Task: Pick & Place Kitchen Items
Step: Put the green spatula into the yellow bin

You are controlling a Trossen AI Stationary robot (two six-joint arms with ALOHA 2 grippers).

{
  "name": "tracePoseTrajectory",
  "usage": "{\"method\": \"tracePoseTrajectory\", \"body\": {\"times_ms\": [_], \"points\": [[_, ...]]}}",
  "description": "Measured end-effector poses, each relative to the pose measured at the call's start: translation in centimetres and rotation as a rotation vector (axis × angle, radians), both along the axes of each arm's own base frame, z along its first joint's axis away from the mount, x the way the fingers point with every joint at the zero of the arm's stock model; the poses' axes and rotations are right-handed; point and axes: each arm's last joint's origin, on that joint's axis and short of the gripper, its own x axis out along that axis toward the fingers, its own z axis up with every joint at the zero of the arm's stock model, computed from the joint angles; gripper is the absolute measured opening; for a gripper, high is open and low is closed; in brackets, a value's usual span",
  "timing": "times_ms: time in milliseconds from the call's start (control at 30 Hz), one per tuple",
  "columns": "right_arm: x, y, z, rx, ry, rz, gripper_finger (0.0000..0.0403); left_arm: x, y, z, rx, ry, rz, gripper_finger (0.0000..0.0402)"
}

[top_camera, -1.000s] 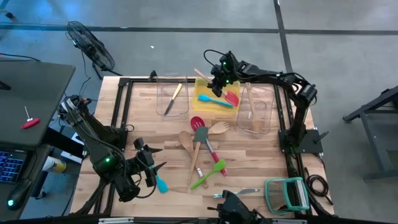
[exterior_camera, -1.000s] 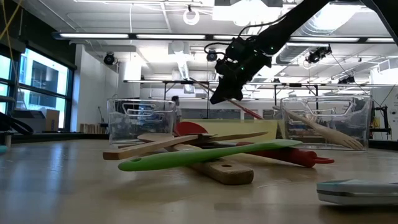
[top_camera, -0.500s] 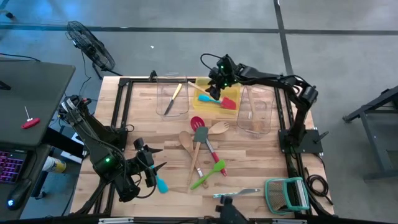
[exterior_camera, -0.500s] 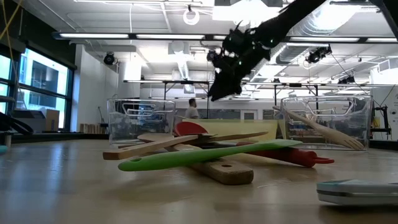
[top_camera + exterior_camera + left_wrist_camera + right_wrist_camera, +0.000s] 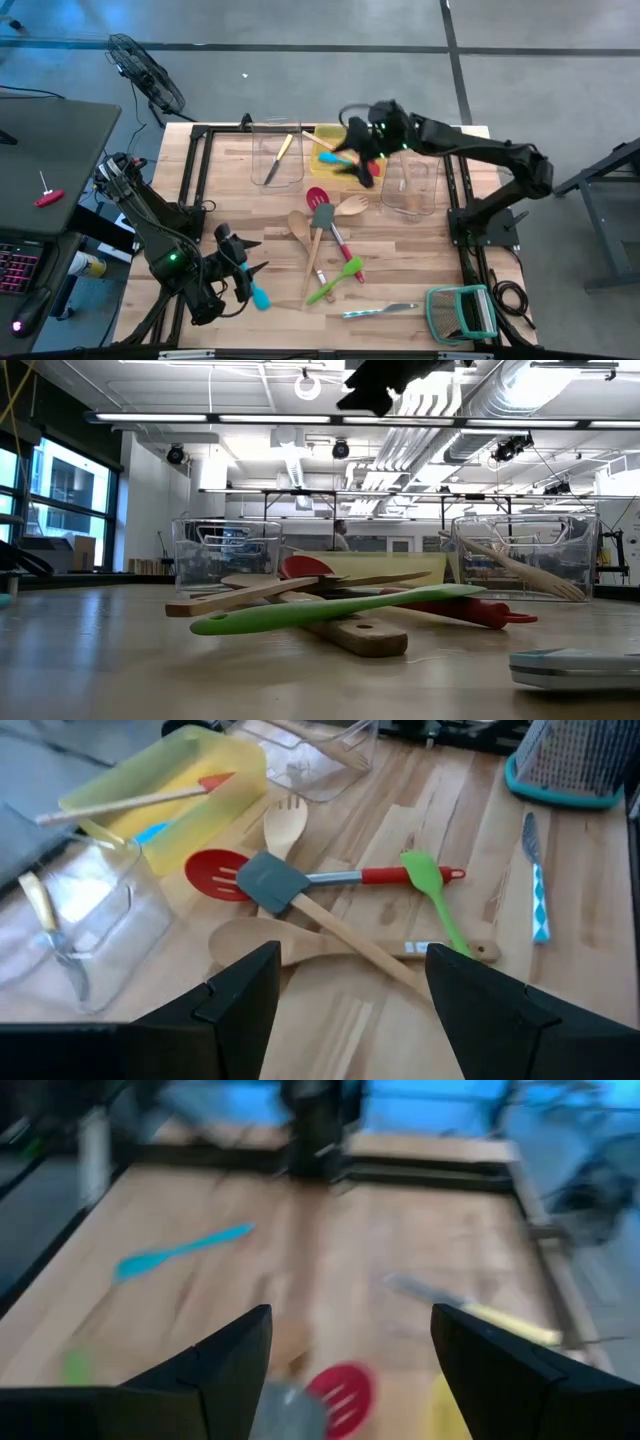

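Several kitchen items lie crossed in a pile at the table's middle: a red slotted spoon (image 5: pixel 317 196), a grey spatula (image 5: pixel 322 215), a wooden fork (image 5: pixel 352 205), a green spatula (image 5: pixel 338 278). A blue spatula (image 5: pixel 258 295) lies beside my left gripper (image 5: pixel 250 268), which waits open near the near left corner. A red spatula (image 5: pixel 140 800) rests in the yellow bin (image 5: pixel 335 152), its wooden handle over the rim. My right gripper (image 5: pixel 345 165) hangs open and empty high above the bin's near side.
A clear bin (image 5: pixel 277 155) with a knife stands left of the yellow one. Another clear bin (image 5: pixel 412 175) with a wooden utensil stands to its right. A metal knife (image 5: pixel 380 312) and a green-framed wire rack (image 5: pixel 460 310) lie at the near right.
My right gripper has let go of the red spatula, which now lies in the yellow bin. It has then risen well above the bin and drifted toward the table's near edge. The left arm has kept still.
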Motion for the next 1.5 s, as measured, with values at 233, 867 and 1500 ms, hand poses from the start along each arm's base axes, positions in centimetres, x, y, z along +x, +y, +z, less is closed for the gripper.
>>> {"method": "tracePoseTrajectory", "body": {"times_ms": [233,867,1500], "points": [[-1.1,7.6,-1.7,-0.099,0.285,0.222,0.0266,0.3,0.2,0.1,-0.014,-0.022,0.022,0.0244],[1.4,24.2,-9.1,-0.302,0.434,0.455,0.0266,4.3,-0.1,-1.6,-0.166,0.023,0.044,0.0244],[6.2,23.4,-17.8,-0.311,0.569,0.418,0.0237,6.9,-2.8,-5.2,-0.289,0.042,0.039,0.0244]]}}
